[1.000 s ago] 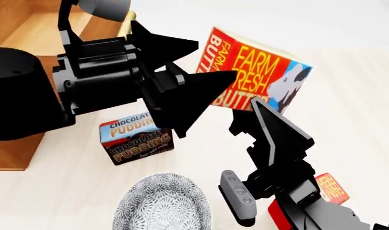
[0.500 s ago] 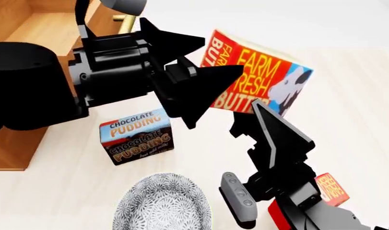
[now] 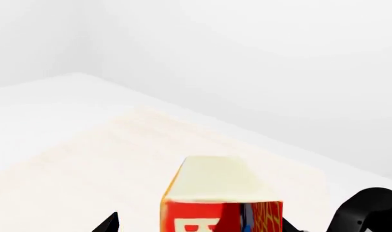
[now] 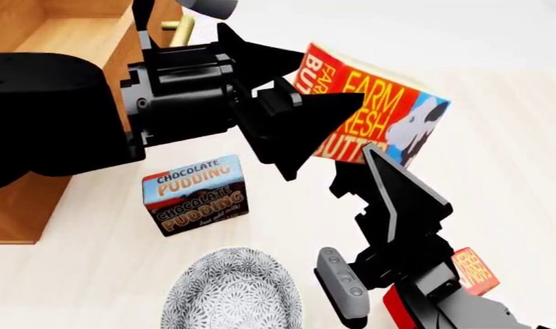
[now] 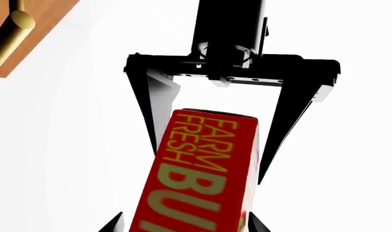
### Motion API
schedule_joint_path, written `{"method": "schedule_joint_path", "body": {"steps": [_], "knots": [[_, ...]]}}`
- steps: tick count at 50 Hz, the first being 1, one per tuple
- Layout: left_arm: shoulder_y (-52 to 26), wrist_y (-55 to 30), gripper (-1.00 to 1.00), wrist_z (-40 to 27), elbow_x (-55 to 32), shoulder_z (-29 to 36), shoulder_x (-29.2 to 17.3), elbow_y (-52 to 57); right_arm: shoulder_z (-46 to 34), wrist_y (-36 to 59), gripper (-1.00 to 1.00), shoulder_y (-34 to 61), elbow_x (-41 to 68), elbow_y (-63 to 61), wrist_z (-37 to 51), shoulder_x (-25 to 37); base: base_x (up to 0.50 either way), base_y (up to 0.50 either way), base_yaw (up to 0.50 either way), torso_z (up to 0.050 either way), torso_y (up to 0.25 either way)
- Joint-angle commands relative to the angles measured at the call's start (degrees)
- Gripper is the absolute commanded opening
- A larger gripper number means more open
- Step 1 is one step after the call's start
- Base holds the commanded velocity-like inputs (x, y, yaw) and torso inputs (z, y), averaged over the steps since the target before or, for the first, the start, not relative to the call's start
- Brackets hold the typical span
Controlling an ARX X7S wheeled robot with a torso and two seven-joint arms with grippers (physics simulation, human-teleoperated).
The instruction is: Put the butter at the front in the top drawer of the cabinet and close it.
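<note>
The butter hangs tilted in the air, a red box lettered "FARM FRESH BUTTER". My right gripper reaches up from below and is shut on its lower end; in the right wrist view the box fills the space between the tips of that gripper. My left gripper comes from the left, open, its fingers straddling the box's upper end with a gap on one side. The top drawer of the cabinet stands open at upper left, with its brass handle.
A second butter box lies on the table, partly behind my right arm. A Chocolate Pudding box stands beside the cabinet. A patterned grey bowl sits at the near edge.
My left arm has moved right and up, bringing its open fingers around the butter's upper end. The butter and the right gripper have barely shifted.
</note>
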Motion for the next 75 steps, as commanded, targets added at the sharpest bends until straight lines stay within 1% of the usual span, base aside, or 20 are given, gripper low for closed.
{"method": "schedule_joint_path", "body": {"steps": [1, 27, 28, 40, 53, 57, 58, 64, 75], "knots": [[-0.38, 0.1, 1.0, 0.6, 1.43, 0.69, 1.16, -1.54, 0.78, 1.52, -1.0, 0.75, -1.88, -0.68, 0.24, 0.07, 0.0, 0.0, 0.0, 0.0, 0.0], [-0.04, 0.98, 1.0, 0.54, 3.36, 1.45, 2.22, -2.77, 1.37, 1.13, -1.0, 0.16, -1.89, -0.46, 0.32, 0.09, 0.0, 0.0, 0.0, 0.001, 0.001], [0.14, 1.41, -1.0, 0.28, 3.85, 1.36, 2.19, -2.64, 1.37, 1.07, -1.0, 0.13, -1.88, -0.34, 0.36, 0.02, 0.0, 0.0, 0.0, 0.0, 0.0], [0.73, 2.69, -1.0, -0.33, 3.47, 0.25, 1.51, -1.86, 1.54, 0.7, -1.0, 0.06, -1.96, 0.16, 0.41, -0.3, 0.0, 0.0, 0.0, 0.0, 0.001], [1.22, 5.62, -1.0, -4.57, 1.96, -2.26, 1.72, -3.06, 1.9, 0.64, -1.0, -0.1, -2.02, 0.18, 0.33, -0.3, 0.0, 0.0, 0.0, 0.001, 0.001], [1.54, 6.7, -1.0, -5.61, 1.29, -3.35, 1.41, -2.66, 2.9, 0.1, -1.0, -0.31, -0.56, -0.46, 0.74, 0.0, 0.0, 0.0, 0.0, 0.0, 0.0], [1.59, 6.92, -1.0, -5.87, 1.15, -3.58, 1.35, -2.7, 3.25, 0.03, 1.0, -0.48, -0.14, -0.52, 1.08, 0.03, 0.0, 0.0, 0.0, 0.0, 0.01], [2.01, 8.79, -1.0, -8.33, -0.05, -5.34, 1.15, -3.23, 4.41, -0.17, 1.0, -1.06, 1.27, -0.74, 1.88, 0.03, 0.0, 0.0, 0.0, 0.0, 0.0], [1.57, 10.18, -1.0, -10.27, -1.43, -7.24, 0.55, -3.33, 5.19, -0.51, 1.0, -1.34, 2.14, -0.3, 2.09, -0.12, 0.0, 0.0, 0.0, 0.001, 0.002]]}}
